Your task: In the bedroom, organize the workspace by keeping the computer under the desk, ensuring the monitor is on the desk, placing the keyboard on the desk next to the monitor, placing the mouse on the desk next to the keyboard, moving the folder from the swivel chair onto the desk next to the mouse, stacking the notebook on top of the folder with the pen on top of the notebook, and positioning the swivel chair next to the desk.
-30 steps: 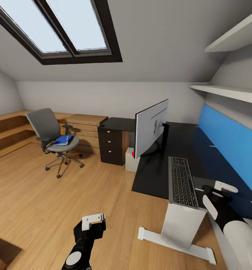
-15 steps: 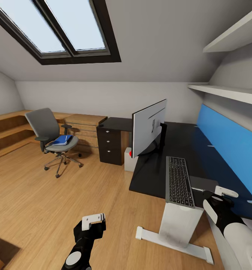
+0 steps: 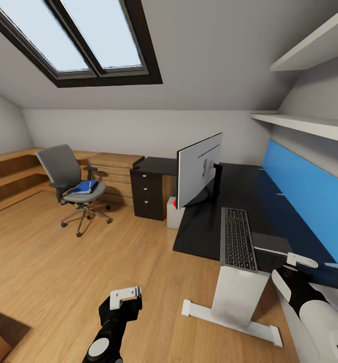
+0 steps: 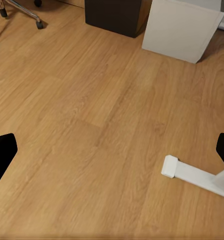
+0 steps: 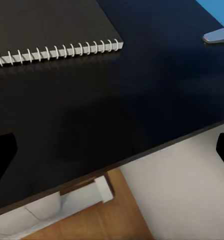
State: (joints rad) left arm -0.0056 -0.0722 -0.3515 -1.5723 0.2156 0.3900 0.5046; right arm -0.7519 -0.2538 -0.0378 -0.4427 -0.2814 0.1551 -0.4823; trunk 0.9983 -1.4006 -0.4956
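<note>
The grey swivel chair (image 3: 68,177) stands out on the wood floor, apart from the desk (image 3: 216,219), with the blue folder (image 3: 84,187) on its seat. On the black desk top the monitor (image 3: 199,170) stands upright. The keyboard (image 3: 237,239) lies in front of it, and a spiral-bound notebook (image 3: 272,244) (image 5: 51,25) lies beside that. Under the desk sits the light grey computer (image 3: 175,214). My left gripper (image 3: 124,297) hangs open over bare floor. Open as well, my right gripper (image 3: 297,263) hovers over the desk's near corner. Mouse and pen are out of view.
A black drawer unit (image 3: 147,194) stands between the chair and the computer. The desk's white pedestal foot (image 3: 229,316) (image 4: 192,174) reaches onto the floor near my left gripper. Oak shelves (image 3: 12,176) line the far left wall, a blue panel (image 3: 310,194) backs the desk, and shelves (image 3: 310,126) hang above.
The camera has shifted, so the desk sits slightly further left in the picture. My right gripper has drawn back toward the desk's near corner, uncovering the notebook beside the keyboard.
</note>
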